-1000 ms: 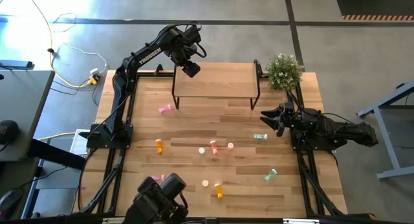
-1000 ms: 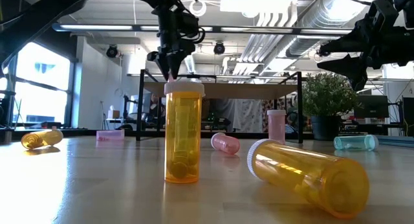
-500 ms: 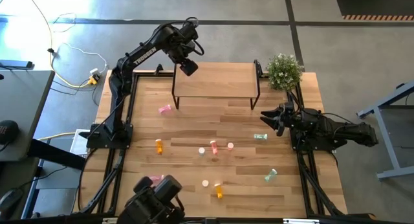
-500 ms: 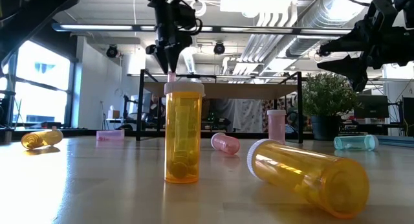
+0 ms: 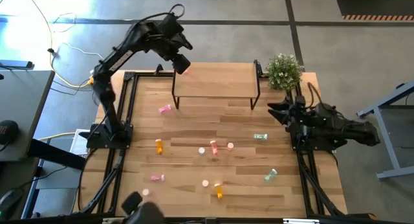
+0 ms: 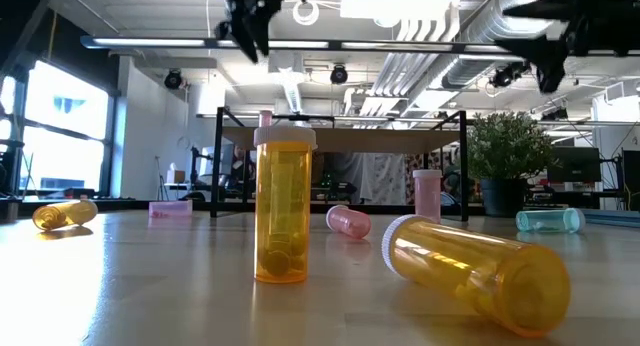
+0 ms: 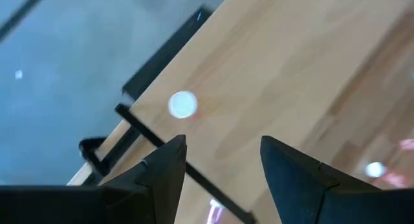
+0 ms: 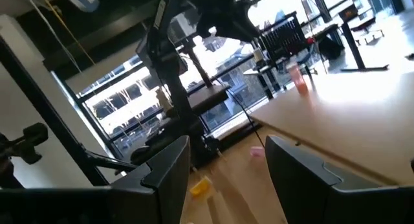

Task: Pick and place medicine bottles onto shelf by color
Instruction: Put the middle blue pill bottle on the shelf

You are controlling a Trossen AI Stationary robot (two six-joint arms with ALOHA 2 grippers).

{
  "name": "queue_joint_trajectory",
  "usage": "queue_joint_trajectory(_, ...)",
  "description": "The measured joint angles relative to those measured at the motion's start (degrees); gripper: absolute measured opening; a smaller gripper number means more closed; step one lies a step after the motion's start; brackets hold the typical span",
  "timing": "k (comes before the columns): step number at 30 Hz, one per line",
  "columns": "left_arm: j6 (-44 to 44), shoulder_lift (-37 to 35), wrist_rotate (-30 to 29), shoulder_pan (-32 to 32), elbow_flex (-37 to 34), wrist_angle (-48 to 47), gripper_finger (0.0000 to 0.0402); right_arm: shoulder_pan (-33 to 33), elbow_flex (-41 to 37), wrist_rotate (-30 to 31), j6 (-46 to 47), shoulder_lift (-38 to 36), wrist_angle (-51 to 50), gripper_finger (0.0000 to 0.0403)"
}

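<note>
Bottles lay scattered over the table (image 5: pixel 284 88) in the high view: we counted eleven there, three orange (image 5: pixel 158 145), three teal (image 5: pixel 260 137) and five pink. A twelfth, the pink bottle (image 5: pixel 184 69), stood on the shelf (image 5: pixel 220 81) near its back left corner, just under the raised left gripper (image 5: pixel 182 61). The right gripper (image 5: pixel 277 111) hung over the table's right side, near the plant (image 5: pixel 283 70). In the low view we counted three orange bottles (image 6: pixel 280 206), three pink ones (image 6: pixel 348 221) and one teal (image 6: pixel 548 220) on the table, plus the pink one (image 6: pixel 265 118) up on the shelf (image 6: pixel 340 140). The left wrist view showed the left gripper (image 7: pixel 223 146) with fingers apart and nothing between them, above that bottle's white cap (image 7: pixel 182 104). The right wrist view showed the right gripper (image 8: pixel 226 146) likewise spread and holding nothing.
</note>
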Motion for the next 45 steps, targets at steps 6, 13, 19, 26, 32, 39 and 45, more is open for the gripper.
queue_joint_trajectory(6,-3.3,-7.6,0.0,-6.6,-4.0,7.7,0.0187,0.0,10.7,-2.1,-5.0,8.9,-7.1,0.0193)
queue_joint_trajectory(13,-9.2,-15.9,-0.1,-14.9,-18.3,19.2,0.0187,0.0,23.7,-4.8,-8.2,20.5,-22.5,0.0193)
queue_joint_trajectory(19,-13.9,-22.4,-0.3,-21.6,-33.1,31.8,0.0187,0.0,29.6,-10.6,-8.2,27.4,-22.4,0.0193)
queue_joint_trajectory(26,-19.0,-27.7,-1.9,-29.6,-45.7,47.0,0.0187,0.0,33.5,-12.3,-9.6,35.0,-22.4,0.0198)
queue_joint_trajectory(32,-23.3,-32.0,-7.2,-37.9,-56.5,58.3,0.0187,0.0,34.5,-12.5,-9.8,41.1,-16.2,0.0241)
queue_joint_trajectory(39,-27.6,-38.4,-12.6,-43.4,-67.1,64.7,0.0187,1.2,34.6,-14.5,-8.3,47.9,-6.2,0.0266)
queue_joint_trajectory(45,-30.9,-45.7,-14.1,-44.7,-74.8,68.3,0.0187,4.3,34.6,-12.9,-8.4,54.9,2.8,0.0266)
